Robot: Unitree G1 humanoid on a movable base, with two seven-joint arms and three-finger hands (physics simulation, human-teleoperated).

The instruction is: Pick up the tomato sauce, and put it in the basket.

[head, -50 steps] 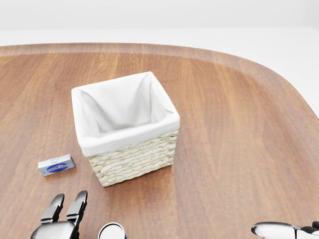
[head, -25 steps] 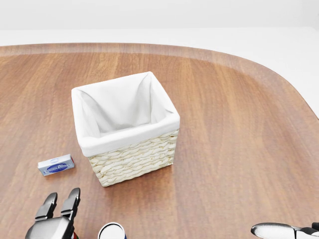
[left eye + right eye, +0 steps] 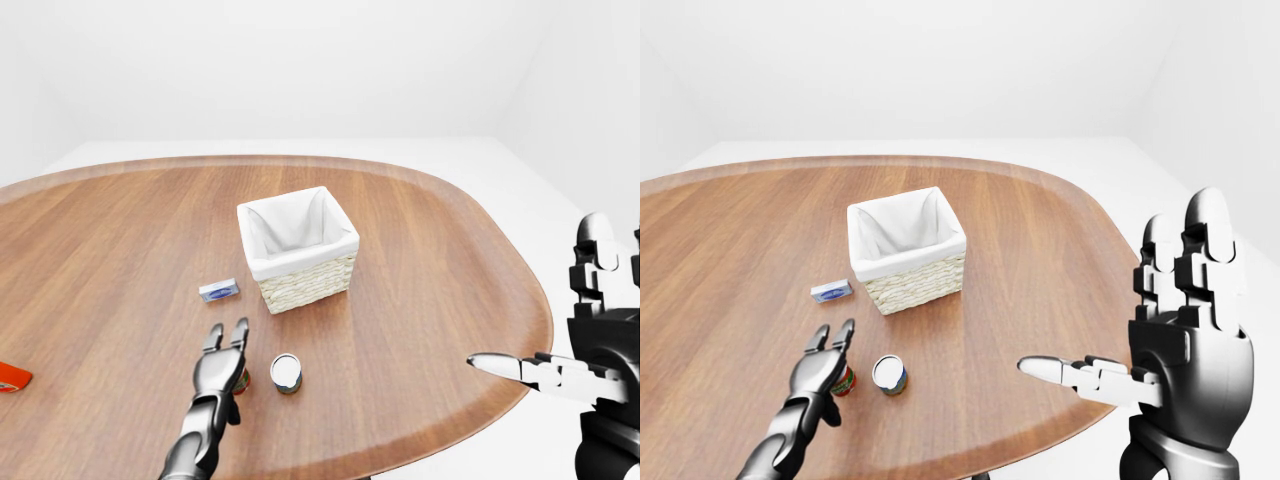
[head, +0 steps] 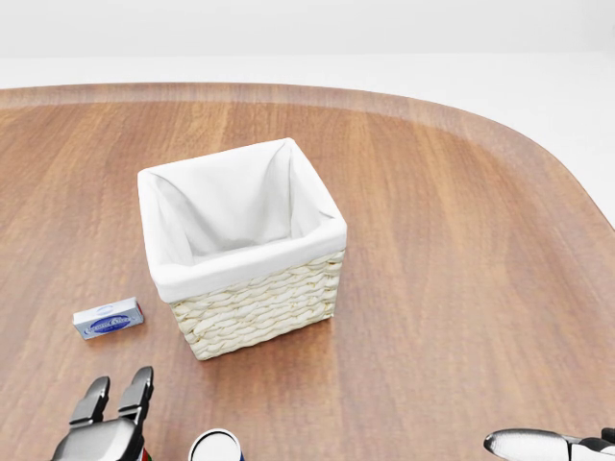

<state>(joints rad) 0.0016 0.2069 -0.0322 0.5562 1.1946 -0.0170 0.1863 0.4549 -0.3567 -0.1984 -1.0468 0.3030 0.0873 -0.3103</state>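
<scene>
1. Tomato sauce [image 3: 844, 381]: a small can with a red label, upright on the tabletop [image 3: 420, 260], at the lower left of the eye views, partly hidden by the left hand. It is judged to be the task's can; the label cannot be read.
2. Left hand [image 3: 222, 365]: set at the sauce can's left side, its fingers [image 3: 238, 334] spread and extended toward the basket; nothing is held. Contact with the can cannot be told.
3. Right hand [image 3: 1185, 345]: raised at the right edge, well apart from all items, fingers straight and open, empty.
4. Second can [image 3: 286, 373]: silver-topped, just beside the sauce can on its right. It is to be left undisturbed.
5. Basket [image 4: 240, 288]: woven, white-lined, open at the top, above the cans in the views. Its interior appears empty.
6. Small blue box [image 4: 108, 319]: beside the basket's left side, clear of the path.
7. Step in hand, as judged: the reach and grasp. The hand is best lowered so the fingers bracket the can's sides, closed squarely, and kept off the neighbouring can. The can is then to be lifted above the rim before being carried over.
</scene>
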